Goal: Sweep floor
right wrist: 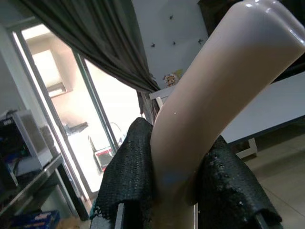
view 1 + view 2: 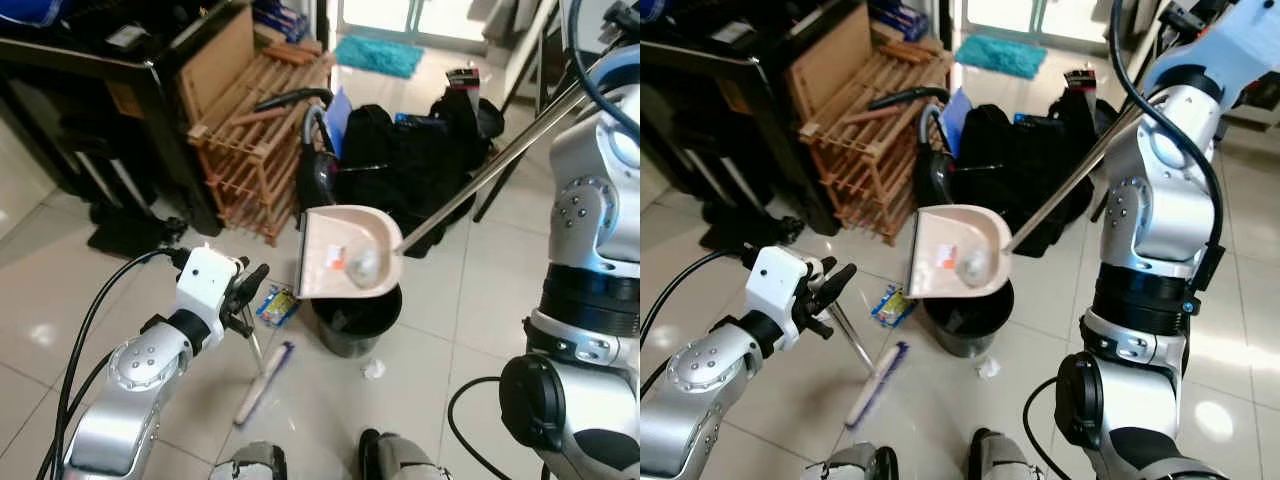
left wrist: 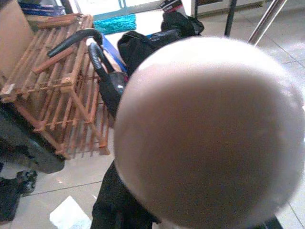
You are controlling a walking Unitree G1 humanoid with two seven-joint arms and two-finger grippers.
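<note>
My left gripper [image 2: 245, 292] is shut on the thin metal handle of a broom [image 2: 262, 385], whose white and purple brush head rests on the tiles in front of my feet. The handle's beige round end [image 3: 209, 133] looms blurred in the left wrist view. A beige dustpan [image 2: 345, 255] hangs tilted just above a black bin [image 2: 355, 322], with a crumpled grey wad and a small orange scrap lying in it. Its long metal pole [image 2: 500, 160] rises to the upper right. In the right wrist view my right gripper [image 1: 176, 191] is shut on the pole's beige grip [image 1: 209, 90].
A blue wrapper [image 2: 277, 305] lies left of the bin and a white crumpled bit [image 2: 374, 369] lies in front of it. Behind stand a leaning wooden rack [image 2: 250, 140], black bags [image 2: 410, 150], a vacuum hose [image 2: 295, 98] and a dark desk [image 2: 90, 60]. Bare tiles stretch to the left.
</note>
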